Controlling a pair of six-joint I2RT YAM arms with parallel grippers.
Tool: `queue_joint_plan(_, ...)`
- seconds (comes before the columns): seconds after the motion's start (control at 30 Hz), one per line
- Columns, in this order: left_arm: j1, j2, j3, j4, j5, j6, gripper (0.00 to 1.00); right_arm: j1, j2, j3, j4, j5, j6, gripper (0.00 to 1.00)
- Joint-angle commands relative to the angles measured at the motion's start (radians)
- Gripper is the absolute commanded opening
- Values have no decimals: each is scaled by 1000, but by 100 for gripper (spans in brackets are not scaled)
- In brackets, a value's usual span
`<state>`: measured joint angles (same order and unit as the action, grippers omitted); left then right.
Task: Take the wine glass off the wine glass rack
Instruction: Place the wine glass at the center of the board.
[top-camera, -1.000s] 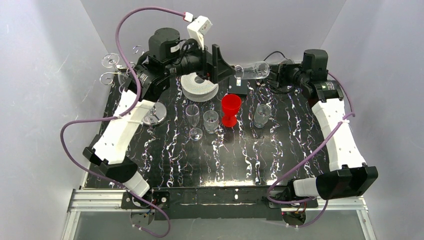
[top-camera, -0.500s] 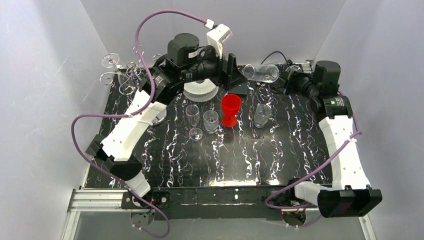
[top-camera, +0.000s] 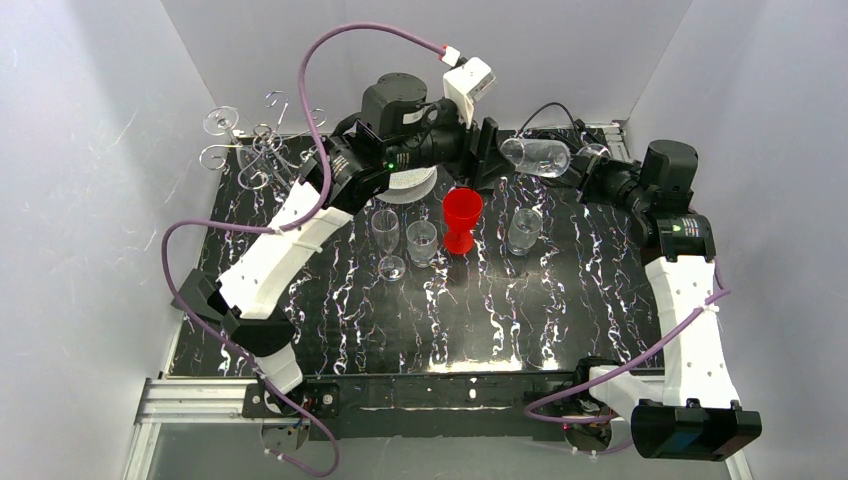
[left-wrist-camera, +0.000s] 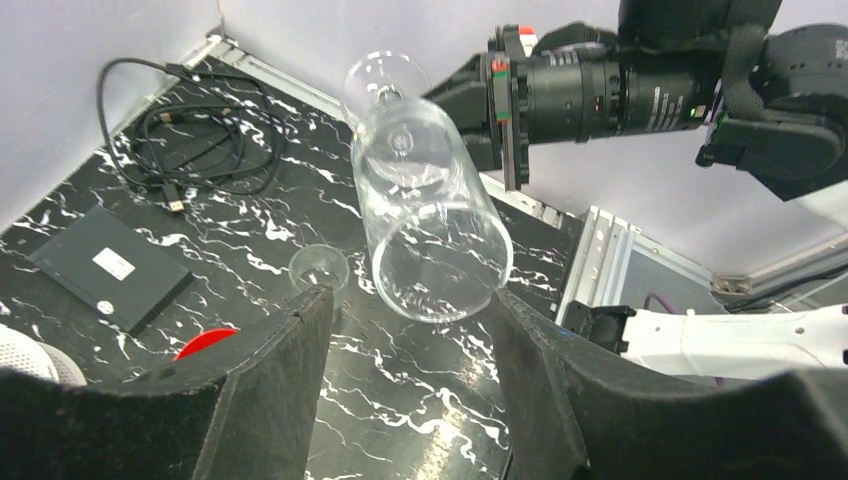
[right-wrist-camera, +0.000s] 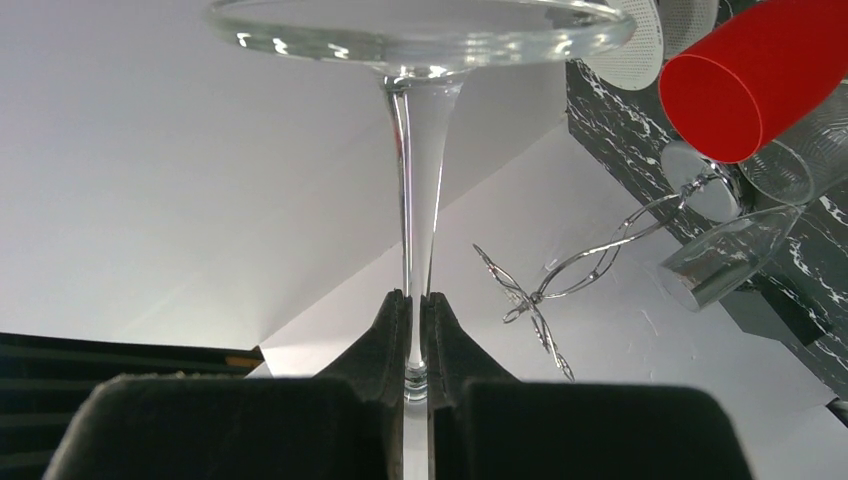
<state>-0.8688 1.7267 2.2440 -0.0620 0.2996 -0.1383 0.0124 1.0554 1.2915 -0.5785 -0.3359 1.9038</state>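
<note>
The wine glass (top-camera: 535, 155) hangs on its side in the air over the back of the table, well right of the wine glass rack (top-camera: 262, 150). My right gripper (top-camera: 590, 172) is shut on its thin stem (right-wrist-camera: 415, 200); the pads (right-wrist-camera: 392, 320) pinch it from both sides. My left gripper (top-camera: 490, 150) is open just left of the bowl's mouth. In the left wrist view the bowl (left-wrist-camera: 425, 215) points at me, its rim just beyond the fingertips (left-wrist-camera: 290, 330); a gap shows on the left side. The rack's wire arms (right-wrist-camera: 590, 265) also show in the right wrist view.
A red cup (top-camera: 462, 218) stands mid-table with clear glasses (top-camera: 387, 240) (top-camera: 422, 240) (top-camera: 522, 230) beside it. A white ribbed spool (top-camera: 410, 185) lies partly under my left arm. A black cable (left-wrist-camera: 190, 140) and a flat black box (left-wrist-camera: 110, 270) lie at the back.
My left arm has swung right to the glass's mouth, its jaws narrowing. My right arm has carried the glass rightward, still shut on the stem.
</note>
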Motion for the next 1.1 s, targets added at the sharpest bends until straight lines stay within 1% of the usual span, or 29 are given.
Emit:
queue_joint_plan(0.0,-2,-13,74,38,-40,31,56,-1,-33,-17,96,-65,18,1)
queue_joint_plan(0.2,-2,14,159,-17,-42,62,52,-2,-41,-32,126,-86,31,1)
queue_joint_plan(0.5,-8,-5,88,-5,-39,42,46,-2,-42,-38,157,-93,44,1)
queue_joint_plan(0.83,-27,25,102,4,-44,38,39,-1,-46,-39,143,-86,25,1)
queue_joint_plan(1.07,-61,42,97,2,-98,68,30,-2,-46,-38,138,-82,10,1)
